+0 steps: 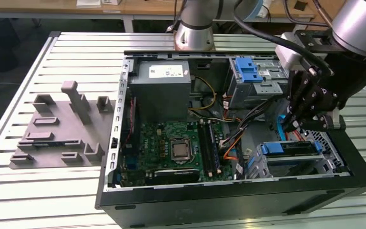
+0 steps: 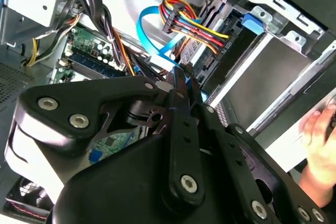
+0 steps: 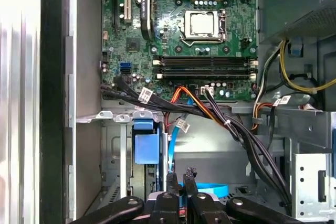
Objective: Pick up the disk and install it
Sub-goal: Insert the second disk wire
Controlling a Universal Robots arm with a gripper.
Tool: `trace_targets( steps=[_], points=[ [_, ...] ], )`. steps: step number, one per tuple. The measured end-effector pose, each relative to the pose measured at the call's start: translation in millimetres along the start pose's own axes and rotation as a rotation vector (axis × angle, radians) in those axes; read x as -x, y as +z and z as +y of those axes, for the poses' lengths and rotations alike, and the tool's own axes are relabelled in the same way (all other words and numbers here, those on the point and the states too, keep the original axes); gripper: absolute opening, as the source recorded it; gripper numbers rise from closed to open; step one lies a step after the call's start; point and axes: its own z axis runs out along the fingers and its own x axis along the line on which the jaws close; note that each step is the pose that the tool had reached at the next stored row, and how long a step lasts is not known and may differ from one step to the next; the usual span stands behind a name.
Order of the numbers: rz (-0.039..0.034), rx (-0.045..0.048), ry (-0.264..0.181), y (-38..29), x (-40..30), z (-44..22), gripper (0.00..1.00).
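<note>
In the exterior view the pincer [image 1: 291, 128] hangs inside the open computer case [image 1: 234, 198], low over the drive cage [image 1: 329, 167] in the case's corner. In both wrist views [image 3: 181, 174] [image 2: 181, 74] its fingertips stand pressed almost together, and the end of a data cable seems pinched between them. This light blue data cable [image 3: 207, 188] loops just behind the tips.

The disk [image 1: 289, 149] seems to lie already in that cage, its blue bracket facing up. In the exterior view it sits at six o'clock from the pincer, just beside the fingertips, though I cannot tell whether they touch. Its long axis runs from nine to three o'clock there, across the line of the fingers. Whether it is fully seated cannot be judged. The motherboard [image 1: 173, 148] lies at nine o'clock, well apart.
</note>
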Motion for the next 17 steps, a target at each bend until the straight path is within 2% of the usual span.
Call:
trace_targets(
  steps=[4, 11, 17],
  points=[
    [0.0001, -0.0003, 0.009, 1.5, -0.8, 0.0, 0.16],
    [0.0021, -0.0002, 0.009, 4.2, -6.6, -0.4, 0.16],
    [0.0036, 0.0071, 0.009, 6.8, -7.1, -5.5, 0.16]
  ],
)
